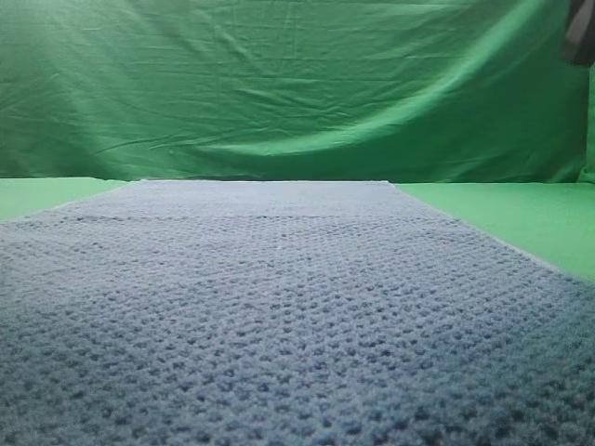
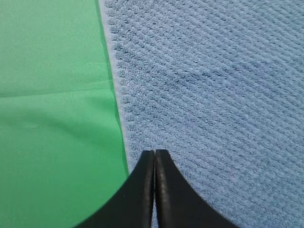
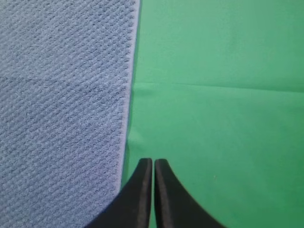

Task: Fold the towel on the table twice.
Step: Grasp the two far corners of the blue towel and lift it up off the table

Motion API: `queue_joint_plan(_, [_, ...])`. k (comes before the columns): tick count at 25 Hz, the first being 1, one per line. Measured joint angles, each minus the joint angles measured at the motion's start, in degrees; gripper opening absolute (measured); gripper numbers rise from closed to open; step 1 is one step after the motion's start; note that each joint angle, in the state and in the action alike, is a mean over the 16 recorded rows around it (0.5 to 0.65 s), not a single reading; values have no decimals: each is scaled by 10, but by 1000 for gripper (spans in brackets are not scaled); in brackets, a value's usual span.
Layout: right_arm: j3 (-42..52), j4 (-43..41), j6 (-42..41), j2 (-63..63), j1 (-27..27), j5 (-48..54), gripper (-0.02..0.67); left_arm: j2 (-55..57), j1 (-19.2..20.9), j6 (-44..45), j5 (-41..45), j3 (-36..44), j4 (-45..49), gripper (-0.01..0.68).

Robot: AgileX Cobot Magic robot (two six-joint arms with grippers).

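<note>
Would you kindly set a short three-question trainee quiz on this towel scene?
1. True or false: the towel is already folded in half.
2. Which claw's tips sit over the towel: (a) left claw (b) right claw?
3. Fill in: both claws are ____.

Key: 1 false, it lies flat on the table; 2 (a), the right one is over bare table beside the towel's edge; 3 shut.

No readable text (none anywhere).
</note>
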Motion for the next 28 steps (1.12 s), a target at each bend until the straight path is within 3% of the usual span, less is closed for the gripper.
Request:
queue_joint_plan(11, [-114, -8, -10, 179, 52, -22, 6, 142, 0, 9, 4, -87, 9, 0])
queue_joint_plan(16, [-156, -15, -25, 230, 60, -21, 89, 177, 0, 14, -5, -107, 13, 22])
queue_joint_plan(19, [-171, -18, -34, 246, 62, -18, 192, 190, 0, 15, -10, -113, 15, 92])
queue_joint_plan(28, [-184, -20, -48, 262, 65, -7, 540, 207, 0, -8, -22, -117, 15, 445])
